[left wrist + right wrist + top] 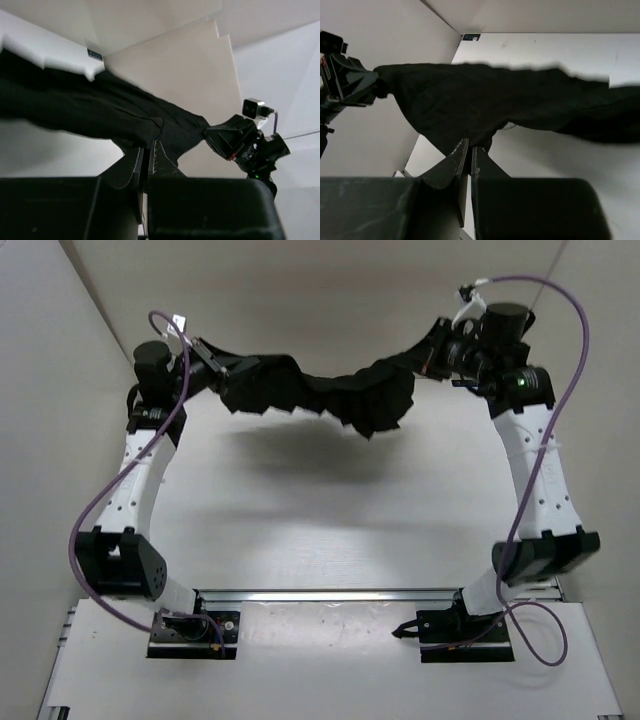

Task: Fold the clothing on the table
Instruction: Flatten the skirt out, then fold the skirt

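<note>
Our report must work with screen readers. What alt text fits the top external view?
A black pleated garment hangs stretched between the left gripper and right gripper, each shut on one end, above a white table. Its middle sags and casts a shadow on the table.

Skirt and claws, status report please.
Left claw, right claw shut on skirt. Skirt hangs between them above table. Nothing in the way.

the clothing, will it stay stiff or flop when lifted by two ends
Probably floppy: the clothing sags in the middle between the left gripper and right gripper. Likely light, since thin pinches hold it clear of the table. It bunches, so folds may shift.
</note>
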Robot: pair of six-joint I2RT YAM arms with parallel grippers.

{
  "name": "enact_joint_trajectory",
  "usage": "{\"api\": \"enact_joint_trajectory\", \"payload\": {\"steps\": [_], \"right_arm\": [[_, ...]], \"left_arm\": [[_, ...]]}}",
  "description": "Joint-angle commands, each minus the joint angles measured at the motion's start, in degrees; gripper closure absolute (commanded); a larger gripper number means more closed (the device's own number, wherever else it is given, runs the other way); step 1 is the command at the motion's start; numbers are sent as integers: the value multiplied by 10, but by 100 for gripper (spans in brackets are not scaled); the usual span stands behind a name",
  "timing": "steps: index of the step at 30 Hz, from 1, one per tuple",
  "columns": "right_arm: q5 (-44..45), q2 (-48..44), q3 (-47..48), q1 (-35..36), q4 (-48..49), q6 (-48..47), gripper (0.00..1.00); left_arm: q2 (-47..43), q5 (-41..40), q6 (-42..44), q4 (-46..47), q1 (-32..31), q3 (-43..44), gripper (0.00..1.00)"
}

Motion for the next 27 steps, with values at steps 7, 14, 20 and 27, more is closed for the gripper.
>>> {"api": "enact_joint_trajectory", "payload": {"steps": [7, 14, 20, 27], "right_arm": [[-10, -230, -570, -20, 70, 24, 100], [55, -313, -781, 16, -54, 28, 100], [62, -382, -838, 31, -131, 42, 99], [43, -440, -816, 12, -214, 24, 100]], "left_arm": [[-158, 50, 89, 23, -47, -462, 100], [-243, 25, 174, -129, -49, -655, 100], [-364, 7, 192, -252, -69, -689, 100], [-483, 19, 106, -281, -113, -686, 100]]}}
